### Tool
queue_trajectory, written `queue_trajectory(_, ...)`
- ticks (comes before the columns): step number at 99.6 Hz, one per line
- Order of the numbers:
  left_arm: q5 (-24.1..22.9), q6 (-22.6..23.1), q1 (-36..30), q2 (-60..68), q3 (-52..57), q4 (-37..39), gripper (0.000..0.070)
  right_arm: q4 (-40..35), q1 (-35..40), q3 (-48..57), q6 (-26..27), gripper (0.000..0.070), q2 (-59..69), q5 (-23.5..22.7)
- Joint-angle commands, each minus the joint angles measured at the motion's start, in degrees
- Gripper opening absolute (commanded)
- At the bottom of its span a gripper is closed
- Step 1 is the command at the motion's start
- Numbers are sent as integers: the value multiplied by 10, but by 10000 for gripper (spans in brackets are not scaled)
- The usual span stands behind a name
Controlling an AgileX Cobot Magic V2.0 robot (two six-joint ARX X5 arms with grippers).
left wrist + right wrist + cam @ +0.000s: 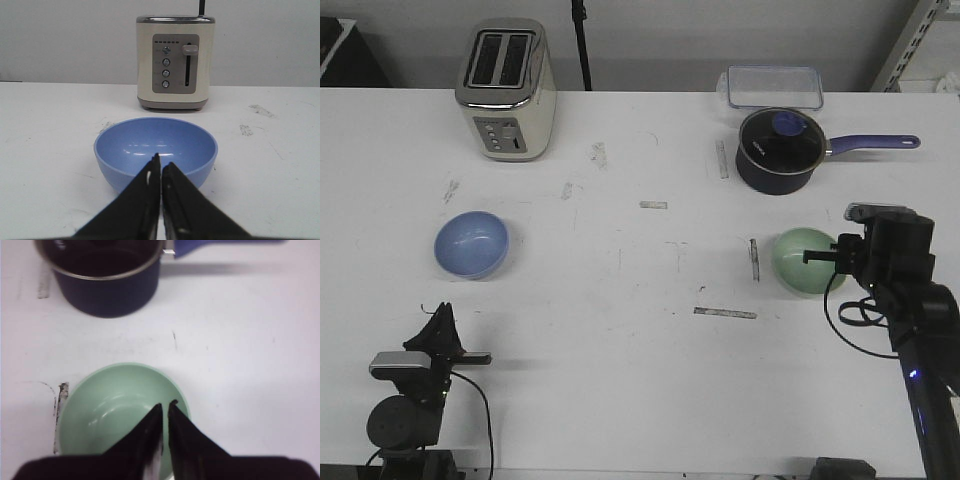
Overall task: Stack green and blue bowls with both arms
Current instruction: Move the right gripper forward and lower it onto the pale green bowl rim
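1. the blue bowl (471,244) sits upright at about nine o'clock on the white table (620,340); a cream toaster (506,90) stands behind it at eleven o'clock.
2. the left gripper (445,312) hangs near the front edge at seven o'clock, apart from the blue bowl; its fingers (145,200) are pressed together on nothing.
3. the green bowl (805,262) sits at three o'clock; the dark saucepan (778,150) lies at one o'clock behind it.
4. the right gripper (815,256) is over the green bowl's rim; its fingers (150,435) are nearly together, holding nothing.
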Motion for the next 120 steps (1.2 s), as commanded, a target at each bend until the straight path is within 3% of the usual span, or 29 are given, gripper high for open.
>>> queue_trajectory(1, 0, -1, 1, -1, -13, 7, 1, -23, -19, 29, 65, 15, 32, -27)
queue_trajectory(16, 0, -1, 1, -1, -13, 7, 1, -70, -63, 66, 91, 18, 86, -120)
queue_trajectory(22, 0, -1, 1, -1, -13, 7, 1, -79, -77, 69, 91, 50, 100, -144)
queue_trajectory(35, 0, -1, 1, -1, -13, 7, 1, -94, -98, 69, 79, 326, 130, -163)
queue_trajectory(44, 0, -1, 1, -1, -13, 7, 1, -95, -106, 69, 67, 427, 147, -163)
queue_trajectory(109, 0, -1, 1, -1, -13, 7, 1, -75, -122, 69, 42, 431, 271, -164)
queue_trajectory(120, 0, -1, 1, -1, -13, 7, 1, -71, -120, 69, 42, 398, 281, -164)
